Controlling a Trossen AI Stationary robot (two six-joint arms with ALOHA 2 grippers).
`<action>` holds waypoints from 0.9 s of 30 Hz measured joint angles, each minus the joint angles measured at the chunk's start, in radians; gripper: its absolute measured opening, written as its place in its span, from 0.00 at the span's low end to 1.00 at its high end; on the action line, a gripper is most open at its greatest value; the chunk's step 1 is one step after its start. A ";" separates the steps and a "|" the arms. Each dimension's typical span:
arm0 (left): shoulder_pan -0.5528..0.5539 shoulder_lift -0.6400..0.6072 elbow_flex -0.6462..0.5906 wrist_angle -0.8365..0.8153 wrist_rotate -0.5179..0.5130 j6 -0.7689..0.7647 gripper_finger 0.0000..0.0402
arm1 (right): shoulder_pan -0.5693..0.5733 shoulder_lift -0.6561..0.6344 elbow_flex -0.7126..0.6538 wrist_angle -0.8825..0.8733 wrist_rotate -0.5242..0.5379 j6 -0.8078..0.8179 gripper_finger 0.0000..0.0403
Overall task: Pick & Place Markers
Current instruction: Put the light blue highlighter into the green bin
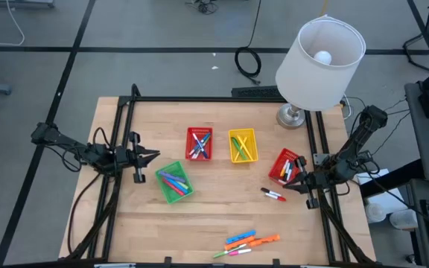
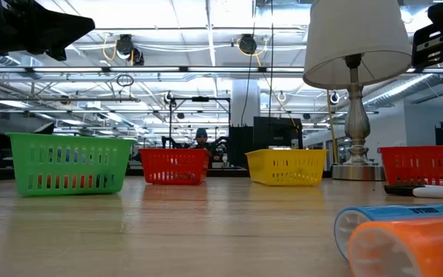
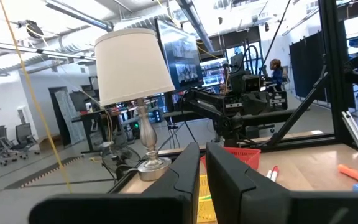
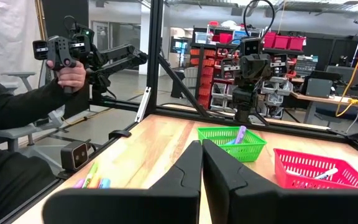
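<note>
We are looking straight down on a wooden table (image 1: 214, 208) holding four small mesh baskets and many markers. Near the front edge, a loose group of markers (image 1: 246, 243) is lying flat, orange, blue, green and pink, their long axes running mostly left to right with a slight upward slant toward the right. A pair of white markers, one black-capped and one red-capped (image 1: 273, 195), is lying flat near the right side, pointing left to right with a slight downward slant, just in front of the right red basket (image 1: 284, 167). More markers are resting inside the green basket (image 1: 173, 182), the middle red basket (image 1: 199, 144), where they are leaning roughly front to back, and the yellow basket (image 1: 243, 145).

The left gripper (image 1: 153, 155) is hovering at the table's left side, just beside the green basket, its fingers nearly pressed together and holding nothing. The right gripper (image 1: 287, 186) is hovering beside the right red basket, above the white pair, fingers pressed fully together and empty. A white-shaded lamp (image 1: 317, 59) is standing at the back right corner. In the right wrist view, a person's hand (image 4: 71, 73) is gripping a control handle beyond the table.
</note>
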 joint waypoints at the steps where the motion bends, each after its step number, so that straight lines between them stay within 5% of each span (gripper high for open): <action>1: 0.000 0.000 0.000 0.000 0.000 0.000 0.09 | 0.000 0.000 0.000 0.000 0.000 0.000 0.00; 10: 0.000 0.000 0.000 0.032 0.091 -0.010 0.09 | 0.000 0.000 0.000 0.000 0.000 -0.001 0.00; 18: -0.004 0.008 0.053 -0.009 0.047 -0.070 0.09 | 0.000 0.000 0.000 0.000 0.000 0.000 0.00; 27: -0.024 0.265 0.233 -0.185 0.005 -0.175 0.09 | 0.000 0.000 -0.001 0.000 0.000 0.000 0.00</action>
